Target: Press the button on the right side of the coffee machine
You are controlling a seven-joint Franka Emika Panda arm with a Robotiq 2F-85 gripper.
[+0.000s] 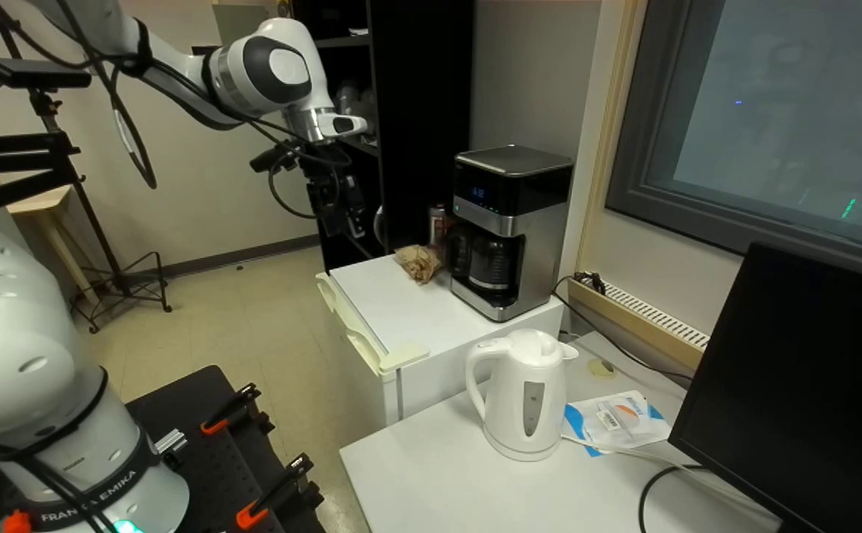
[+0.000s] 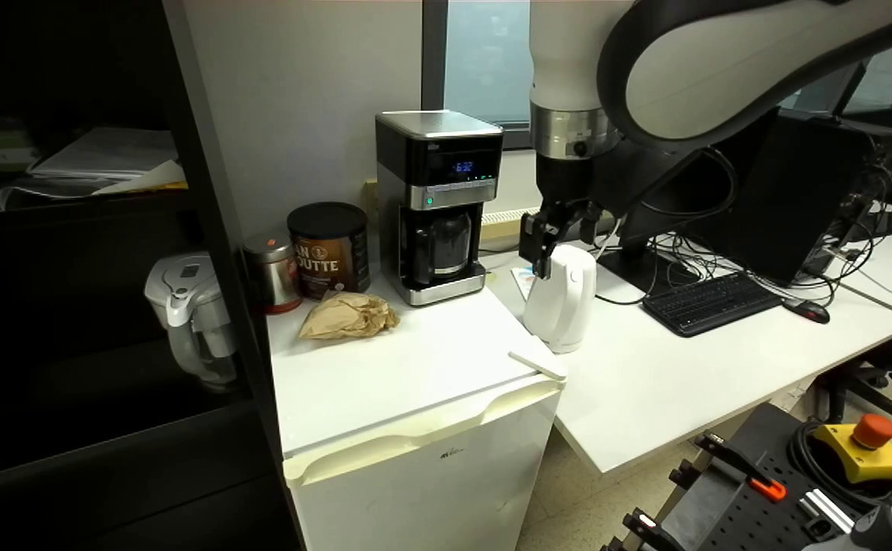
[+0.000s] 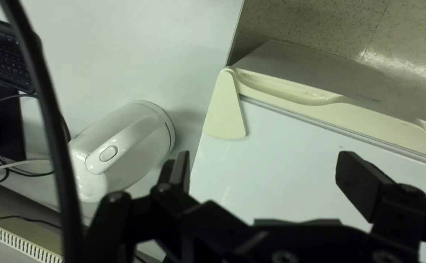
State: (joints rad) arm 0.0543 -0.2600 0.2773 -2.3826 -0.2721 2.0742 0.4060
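Gripper [image 3: 262, 168], jaws wide apart. Open room on fridge [image 2: 430, 367] between coffee machine [image 2: 439, 203] and front edge [image 2: 430, 428]. Paper bag [image 2: 347, 316] near machine, kettle [image 1: 508, 403] on desk [image 2: 675, 383] beside fridge.

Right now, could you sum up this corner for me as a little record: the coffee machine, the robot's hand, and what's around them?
Coffee machine: upright on a white mini fridge
Display: lit, reading 6:32
Carafe: in the machine's recess
Gripper (the robot's hand): open, holding nothing
Touching the machine: no, they stand apart
Near the machine: crumpled paper bag, brown canister with black lid
Kettle: white, upright on the desk
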